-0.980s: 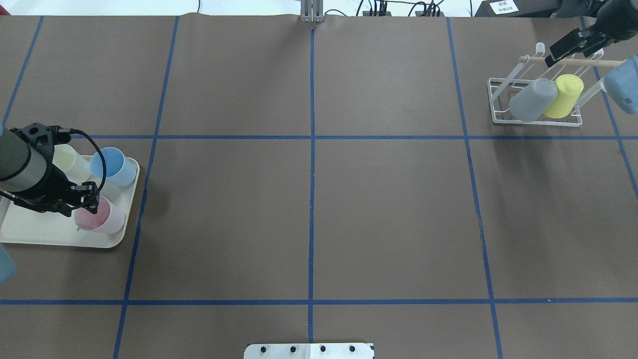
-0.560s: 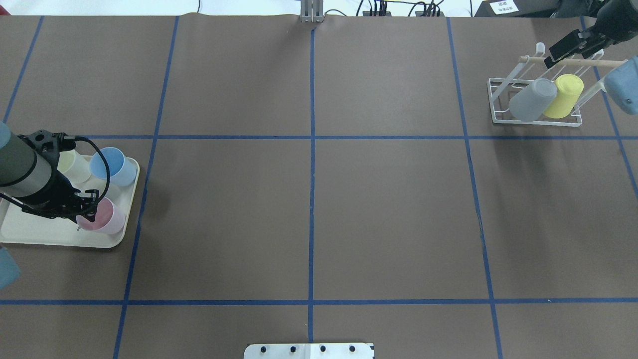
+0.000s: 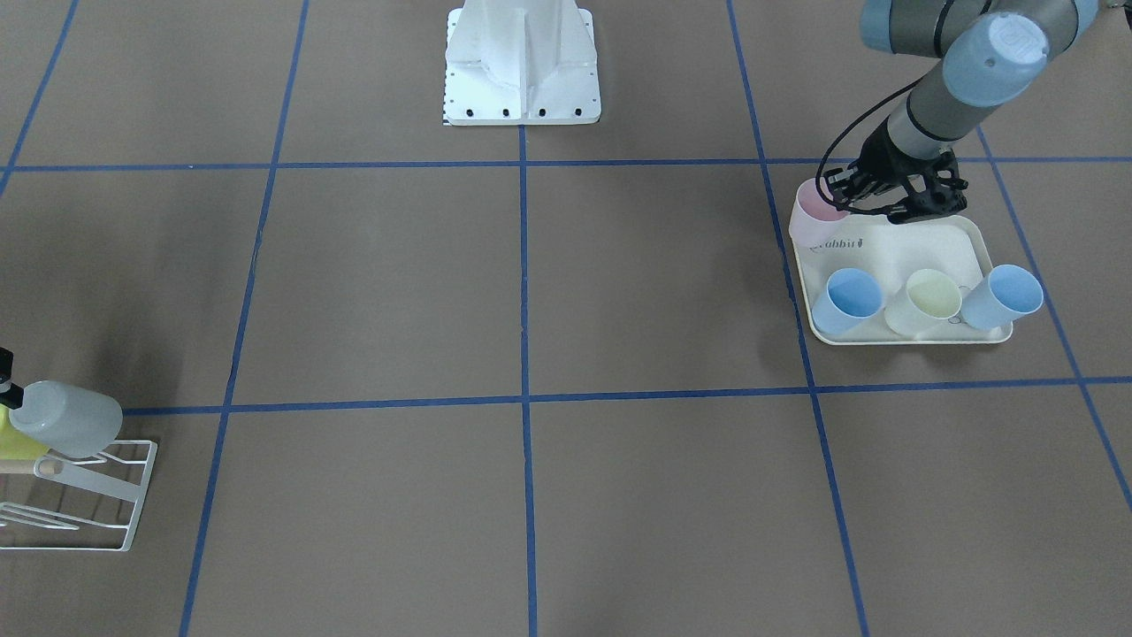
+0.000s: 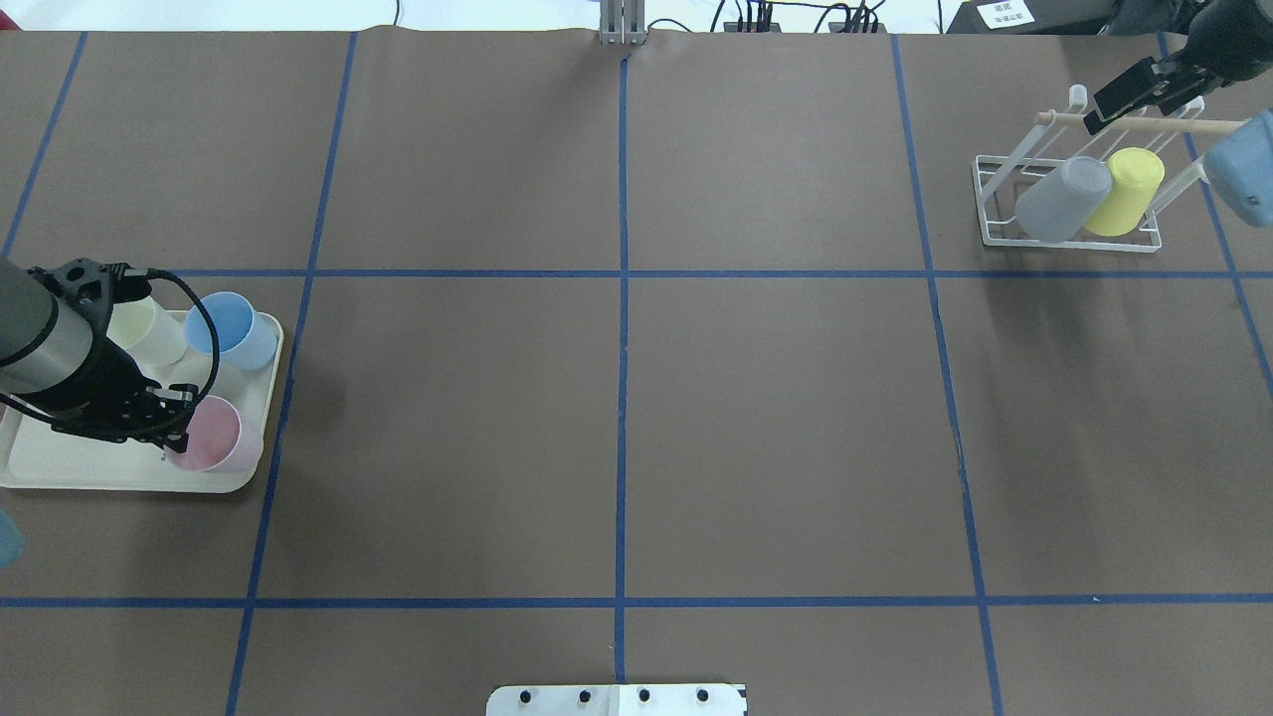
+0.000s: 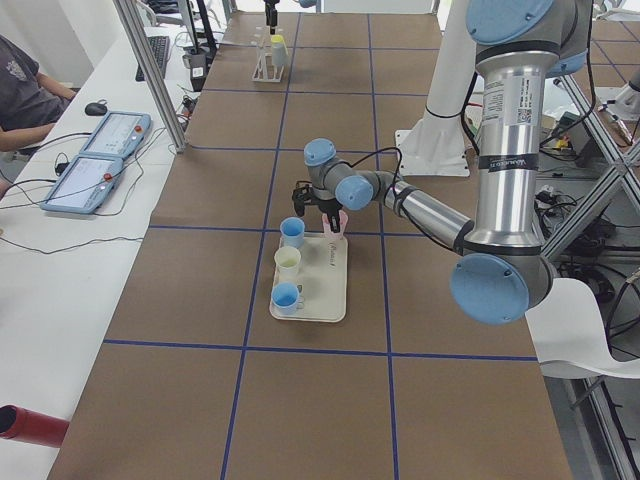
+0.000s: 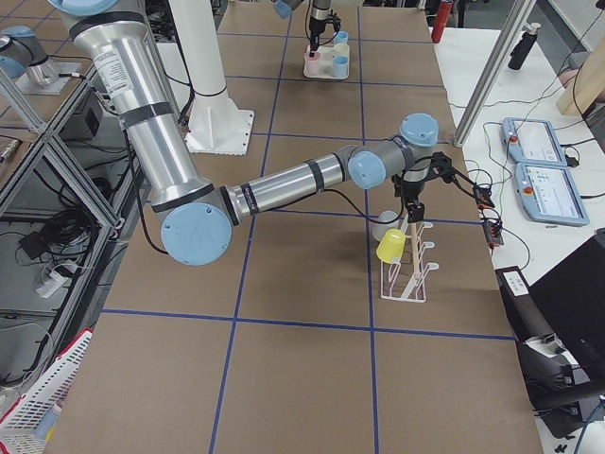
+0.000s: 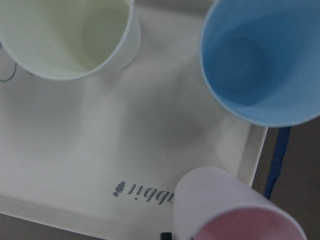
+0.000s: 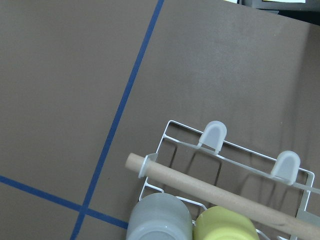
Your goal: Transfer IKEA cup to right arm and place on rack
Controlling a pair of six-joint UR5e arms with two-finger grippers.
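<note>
My left gripper [image 4: 171, 423] is shut on the rim of a pink cup [image 4: 214, 438] at the near right corner of the cream "Rabbit" tray [image 4: 90, 467]. The cup is tilted and hangs partly over the tray's edge; it also shows in the front view [image 3: 815, 217] and the left wrist view [image 7: 235, 215]. My right gripper [image 4: 1144, 94] is open and empty just above the dowel of the white wire rack [image 4: 995, 224] at the far right. A grey cup [image 4: 1062, 199] and a yellow cup [image 4: 1124, 191] hang on the rack.
The tray [image 3: 920, 243] also holds a blue cup [image 3: 856, 296], a cream cup [image 3: 927, 303] and a second blue cup [image 3: 1004, 299]. The robot's white base [image 3: 522, 62] stands at mid-table. Blue tape lines cross the brown table.
My left gripper has moved the pink cup a little to the right, toward the tray's corner. The right gripper has hardly moved above the rack.
</note>
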